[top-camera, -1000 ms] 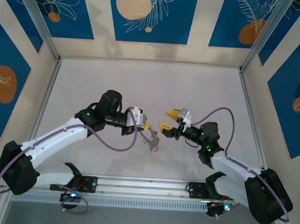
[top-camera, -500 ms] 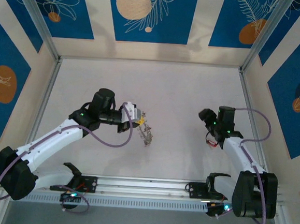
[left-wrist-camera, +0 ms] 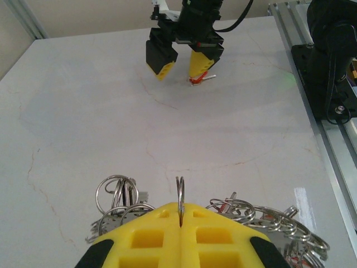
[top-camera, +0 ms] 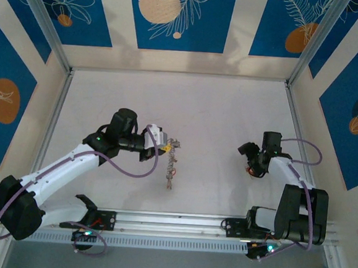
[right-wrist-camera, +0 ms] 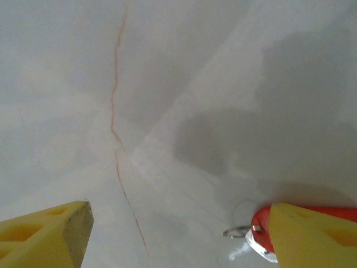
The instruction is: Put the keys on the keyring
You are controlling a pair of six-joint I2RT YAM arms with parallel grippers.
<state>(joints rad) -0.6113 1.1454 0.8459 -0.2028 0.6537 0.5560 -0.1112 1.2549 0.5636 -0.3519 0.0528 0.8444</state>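
**Keyring held at left; red key awaiting pick-up at right**

Keyring (left-wrist-camera: 180,196): thin wire ring, stood on edge, left of the table's middle. It is pinched between the closed fingers of the left gripper (left-wrist-camera: 180,213). A bunch (left-wrist-camera: 262,219) of further rings and small keys clusters under it, trailing toward the near edge in the top view. Whether the bunch rests on the surface cannot be told.

Red key (right-wrist-camera: 261,234): lies flat on the table (top-camera: 218,112) at the right, well apart from the keyring, with a small wire loop at its head.

Right gripper (left-wrist-camera: 179,68): jaws spread wide and empty, poised low over the red key, which sits just inside one finger.

Step in hand, as judged: fetching the next key.

Next move calls for: lowering and closing squarely on the red head, then carrying it left to the held ring. The key is tiny, so fine alignment will be needed.
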